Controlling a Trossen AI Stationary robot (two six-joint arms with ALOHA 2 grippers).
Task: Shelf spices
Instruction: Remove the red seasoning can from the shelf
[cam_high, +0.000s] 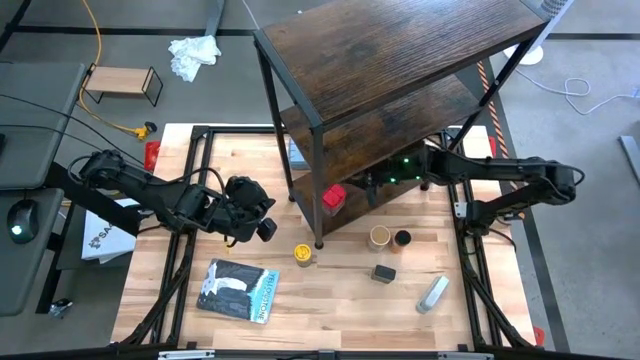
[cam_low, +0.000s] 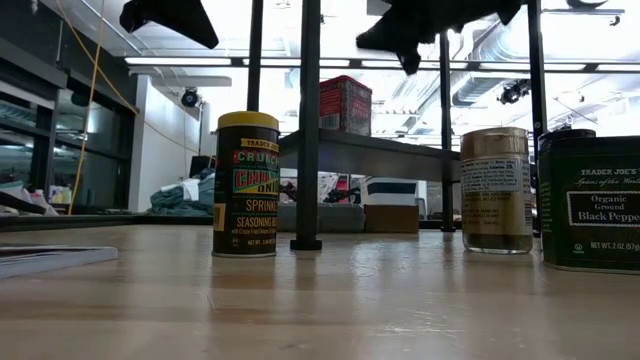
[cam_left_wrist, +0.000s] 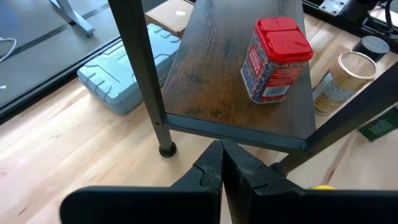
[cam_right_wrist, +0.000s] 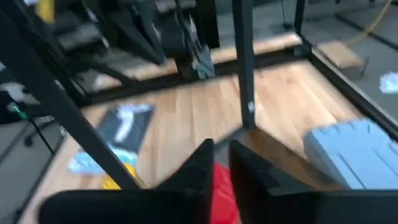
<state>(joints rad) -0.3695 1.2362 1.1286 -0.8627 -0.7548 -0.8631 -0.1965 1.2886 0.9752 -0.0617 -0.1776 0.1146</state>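
I see a light wooden desk (cam_high: 330, 300) in an open workroom. One red spice tin (cam_left_wrist: 277, 59) stands on the shelf (cam_left_wrist: 230, 87) beyond my left fingers (cam_left_wrist: 222, 171), pressed together; four spices (cam_high: 303, 254) remain on the desk. Right fingers (cam_right_wrist: 217, 171) slightly parted.

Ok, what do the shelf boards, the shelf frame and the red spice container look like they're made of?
The shelf boards: dark brown wood or wood-look laminate, matte, with visible grain streaks; which of the two is unclear. The shelf frame: thin black metal, judging by its slim square legs and dull sheen. The red spice container on the low tier: probably tin or plastic, with a glossy red hinged-looking lid and printed sides.
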